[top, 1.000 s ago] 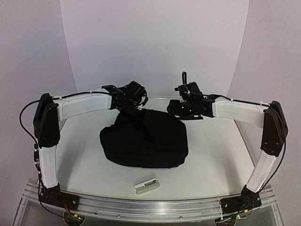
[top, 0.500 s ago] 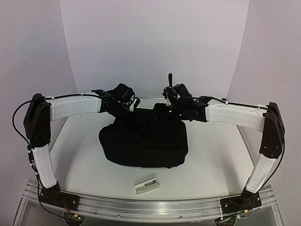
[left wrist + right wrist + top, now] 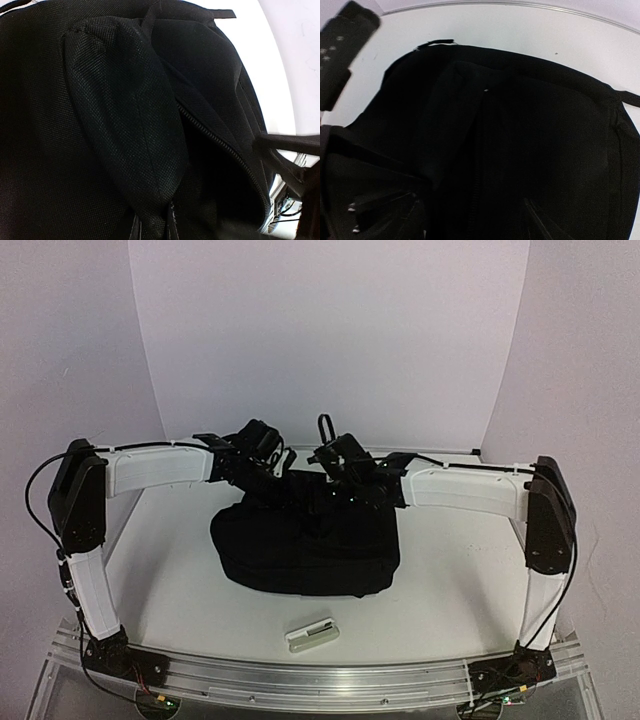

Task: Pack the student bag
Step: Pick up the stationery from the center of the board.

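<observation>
While L jaws pinch bag (image 3: 300, 540), R jaws hover.

The big black soft fabric backpack (image 3: 305, 540) is a coarse woven cloth, totally matt. The fold pinched between the jaws of the left gripper (image 3: 153, 229) shows that grainy weave pretty much thread by thread. Just right of those jaws the black zip (image 3: 220, 145) is a row of fine teeth with a faint sheen. The white table top (image 3: 460, 570) looks smooth and satin. The arms' white shells (image 3: 160, 467) look like smooth plastic. The silver rail (image 3: 330, 677), well behind the jaws, is brushed metal.
</observation>
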Controlling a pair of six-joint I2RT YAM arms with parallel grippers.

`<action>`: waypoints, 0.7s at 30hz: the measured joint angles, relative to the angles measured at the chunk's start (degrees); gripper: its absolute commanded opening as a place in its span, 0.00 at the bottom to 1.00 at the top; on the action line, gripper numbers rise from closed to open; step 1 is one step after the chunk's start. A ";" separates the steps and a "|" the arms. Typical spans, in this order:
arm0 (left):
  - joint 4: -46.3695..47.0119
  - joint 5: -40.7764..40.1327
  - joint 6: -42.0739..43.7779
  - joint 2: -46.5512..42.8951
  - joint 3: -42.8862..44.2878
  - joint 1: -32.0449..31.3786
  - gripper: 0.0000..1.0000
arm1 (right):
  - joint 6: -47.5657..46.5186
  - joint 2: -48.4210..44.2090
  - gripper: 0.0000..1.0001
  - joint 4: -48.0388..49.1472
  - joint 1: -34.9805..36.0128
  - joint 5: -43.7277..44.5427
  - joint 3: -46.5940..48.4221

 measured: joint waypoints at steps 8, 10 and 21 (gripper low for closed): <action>0.48 0.20 -0.07 -0.27 -0.39 0.00 0.16 | 1.32 3.54 0.10 -6.89 0.02 6.88 3.63; 0.75 0.27 -0.09 -0.27 -0.43 0.01 0.16 | 2.36 3.51 0.00 -7.33 0.16 8.45 3.97; 2.26 1.48 -0.09 -0.44 -1.50 -0.24 0.16 | 10.05 -8.02 0.00 -2.41 1.10 14.77 -5.53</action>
